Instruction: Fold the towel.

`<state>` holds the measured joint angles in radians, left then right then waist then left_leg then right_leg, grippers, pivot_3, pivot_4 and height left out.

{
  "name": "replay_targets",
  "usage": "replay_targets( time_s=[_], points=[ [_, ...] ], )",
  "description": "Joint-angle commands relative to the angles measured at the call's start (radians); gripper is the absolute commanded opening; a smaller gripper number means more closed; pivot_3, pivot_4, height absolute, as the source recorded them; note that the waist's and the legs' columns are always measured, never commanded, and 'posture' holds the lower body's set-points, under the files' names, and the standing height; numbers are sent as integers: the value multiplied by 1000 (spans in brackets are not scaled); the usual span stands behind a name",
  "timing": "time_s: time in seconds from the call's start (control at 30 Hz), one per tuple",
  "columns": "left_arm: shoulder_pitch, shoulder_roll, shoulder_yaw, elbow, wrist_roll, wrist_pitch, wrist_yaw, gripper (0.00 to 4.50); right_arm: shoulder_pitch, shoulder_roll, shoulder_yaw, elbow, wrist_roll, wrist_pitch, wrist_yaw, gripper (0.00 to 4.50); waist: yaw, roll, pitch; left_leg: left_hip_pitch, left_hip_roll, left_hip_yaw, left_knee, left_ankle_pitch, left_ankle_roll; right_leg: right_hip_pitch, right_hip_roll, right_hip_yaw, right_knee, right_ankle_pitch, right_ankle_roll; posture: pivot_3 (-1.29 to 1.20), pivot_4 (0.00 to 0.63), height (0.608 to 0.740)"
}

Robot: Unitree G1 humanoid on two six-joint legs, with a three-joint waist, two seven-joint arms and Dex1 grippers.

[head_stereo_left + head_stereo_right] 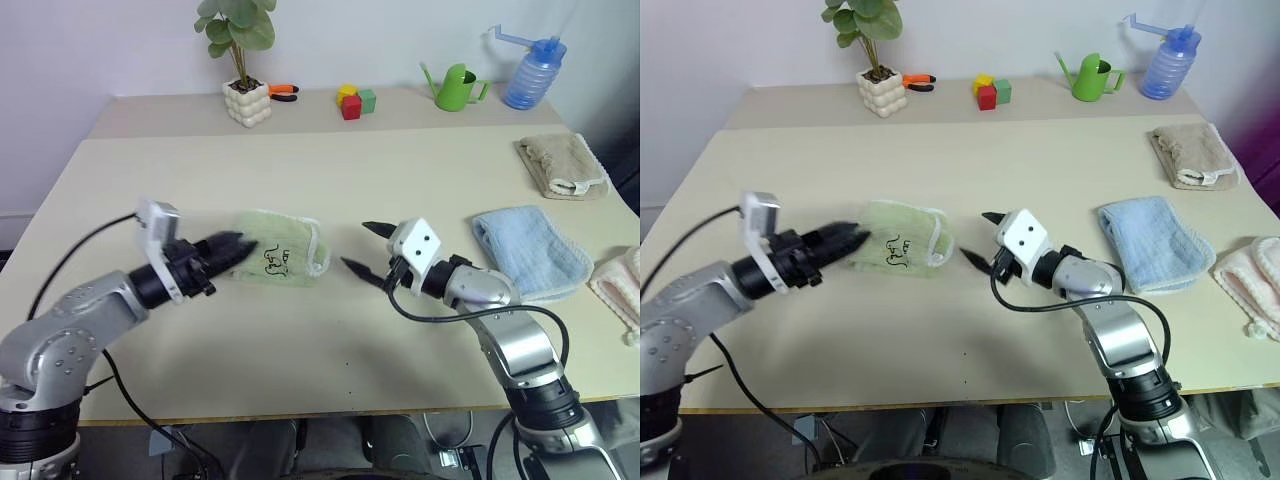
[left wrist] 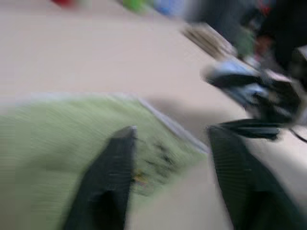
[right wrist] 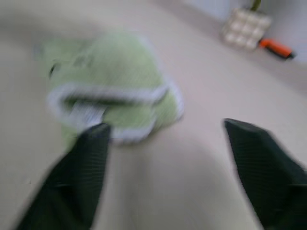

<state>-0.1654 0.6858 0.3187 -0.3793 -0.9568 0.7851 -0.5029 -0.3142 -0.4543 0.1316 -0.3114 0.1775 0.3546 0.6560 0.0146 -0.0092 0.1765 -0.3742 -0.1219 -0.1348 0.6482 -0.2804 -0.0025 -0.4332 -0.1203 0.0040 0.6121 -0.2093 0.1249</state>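
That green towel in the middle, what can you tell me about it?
The towel is light green terry cloth with pale whitish edging and a small dark squiggle stitched on top. It lies folded into a small bundle, a bit lumpy, on the beige table, with its edged open end facing the right gripper, whose fingers stand apart just short of it. The left gripper has its fingertips at the towel's opposite end; whether they touch it I cannot tell.

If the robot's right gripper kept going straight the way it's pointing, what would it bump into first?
Probably the green towel. The right gripper points toward the robot's left, open, with only bare table between its fingertips and the towel's white-edged end. How high it sits above the table is hard to judge, so it might skim over the top.
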Motion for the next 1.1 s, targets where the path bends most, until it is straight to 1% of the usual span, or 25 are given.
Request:
replay_targets(
  time_s=[0.03, 0.13, 0.2, 0.27, 0.33, 0.4, 0.5, 0.63, 0.77, 0.87, 0.9, 0.97, 1.1],
  points=[
    [-52, -12, -44, 33, 138, -58, 66, 592, -66, 45, -13, -22, 52, 41, -13, 1658, -2, 0, 0, 0, 0, 0, 0, 0, 0, 0, 0, 0, 0, 0, 0, 0, 150, 730],
    [-94, -54, -147, 76, 273, -108, 102, 592, -137, 104, 32, 1, 49, 98, -32, 104, -2, 0, 0, 0, 0, 0, 0, 1, -2, -1, 0, 0, 0, 0, 0, 0, 150, 730],
    [-107, -81, -201, 95, 335, -143, 95, 592, -166, 123, 75, 26, 38, 124, -19, 41, -3, 0, 0, 0, 0, 0, 0, 2, -3, -1, 0, 0, 0, 0, 0, 0, 150, 730],
    [-120, -125, -257, 133, 392, -166, 101, 592, -203, 136, 159, 84, -25, 128, -17, 41, -4, 0, 0, 0, 0, 0, 0, 2, -4, -1, 0, 0, 0, 0, 0, 0, 150, 730],
    [-123, -148, -307, 169, 454, -188, 101, 592, -220, 148, 233, 138, -69, 140, -11, 41, -5, 0, 0, -1, 0, 0, 0, 2, -4, -2, 0, 0, 0, 0, 0, 0, 150, 730],
    [-115, -161, -326, 187, 488, -199, 93, 592, -224, 161, 277, 191, -104, 146, -22, 41, -7, 0, 0, -1, 0, 0, 0, 2, -4, -2, 0, 0, 0, 0, 0, 0, 150, 730],
    [-99, -164, -351, 208, 535, -213, 74, 592, -224, 186, 303, 260, -134, 170, -46, 41, -9, 0, 0, -1, 0, 0, 0, 3, -6, -3, 0, 0, 1, 0, 0, 0, 150, 730],
    [-77, -144, -387, 216, 603, -219, 45, 592, -197, 176, 328, 288, -171, 176, -40, 41, -9, 0, -1, -1, 0, 0, 0, 3, -6, -2, 0, 0, 1, 0, 0, 0, 150, 730],
    [-65, -156, -318, 195, 573, -240, 28, 592, -187, 165, 271, 243, -170, 160, -58, 41, -9, 0, -1, 0, 0, 0, 0, 3, -6, -2, 0, 0, 1, 0, 0, 0, 150, 730],
    [-75, -181, -194, 179, 464, -197, 26, 592, -181, 145, 231, 212, -168, 139, -62, 41, -8, 0, -1, -1, 0, 0, 0, 3, -6, -2, 0, 0, 1, 0, 0, 0, 150, 730],
    [-84, -187, -148, 182, 430, -179, 35, 834, -177, 136, 218, 200, -164, 136, -59, 275, -8, 0, -1, -1, 0, 0, 0, 3, -6, -2, 0, 0, 1, 0, 0, 0, 150, 730],
    [-101, -190, -70, 194, 380, -148, 53, 1413, -162, 113, 195, 162, -147, 134, -40, 881, -8, 0, -1, -1, 0, 0, 0, 3, -6, -3, 0, 0, 1, 0, 0, 0, 150, 730],
    [-123, -183, 34, 206, 299, -28, 108, 3371, -119, 42, 172, 89, -136, 103, 15, 2875, -7, 0, -1, -1, 0, 0, 0, 3, -6, -2, 0, 0, 1, 0, 0, 0, 150, 730]
  ],
)
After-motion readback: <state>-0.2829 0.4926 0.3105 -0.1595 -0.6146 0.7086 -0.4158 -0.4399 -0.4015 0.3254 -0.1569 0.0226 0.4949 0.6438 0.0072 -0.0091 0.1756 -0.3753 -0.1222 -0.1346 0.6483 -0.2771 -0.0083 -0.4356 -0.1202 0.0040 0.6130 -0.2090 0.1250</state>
